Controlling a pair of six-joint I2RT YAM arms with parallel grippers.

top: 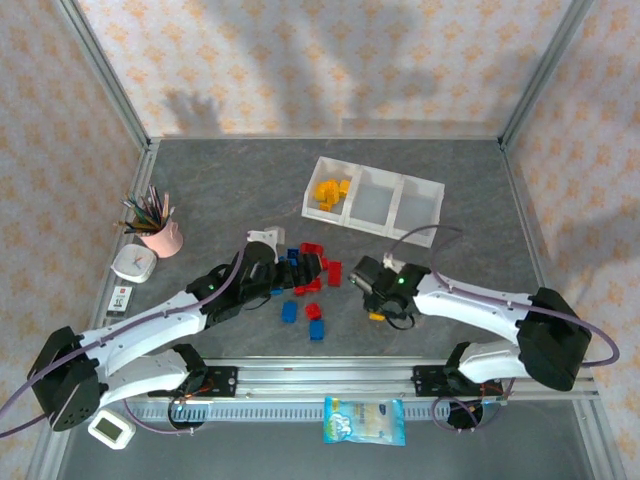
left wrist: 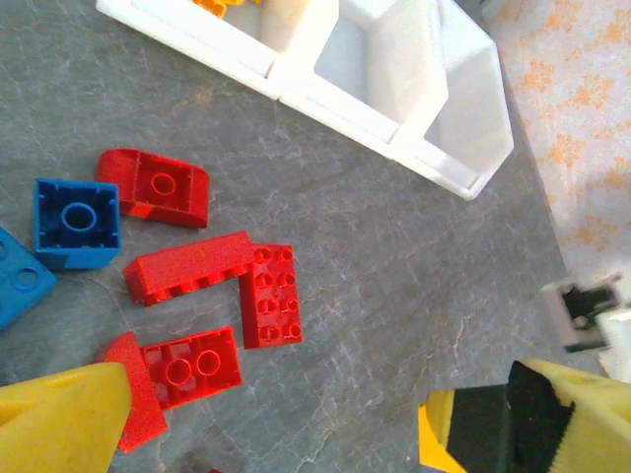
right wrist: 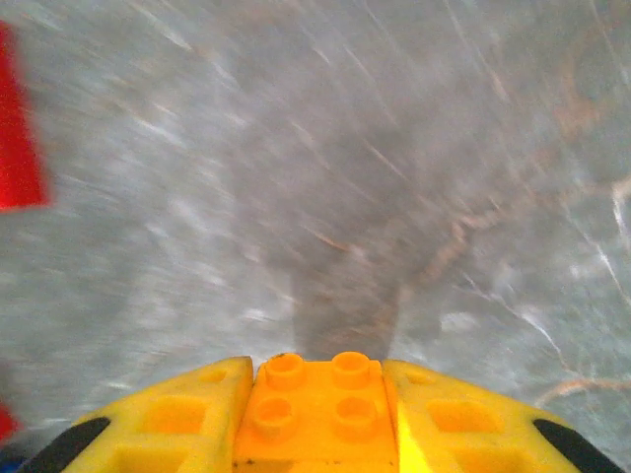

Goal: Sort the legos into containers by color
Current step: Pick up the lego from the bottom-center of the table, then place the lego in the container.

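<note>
My right gripper [right wrist: 315, 394] is shut on a yellow-orange lego [right wrist: 317, 406], studs up between its yellow fingers [right wrist: 168, 424]; from above this gripper [top: 377, 312] stands right of the loose pile. Red legos [left wrist: 212, 266] and a blue lego [left wrist: 77, 219] lie on the grey table ahead of my left gripper [left wrist: 296, 434], which is open with nothing between its fingers. From above, the left gripper [top: 285, 272] sits at the pile of red legos [top: 312, 250] and blue legos [top: 289, 312]. The white containers [top: 375, 215] stand behind, with yellow-orange legos [top: 330, 192] in the left compartment.
A pink cup of pencils [top: 160, 235] and a small white clock [top: 133, 263] stand at the left. A snack packet [top: 365, 420] and a white timer [top: 110, 428] lie beyond the front rail. Patterned walls close in the table.
</note>
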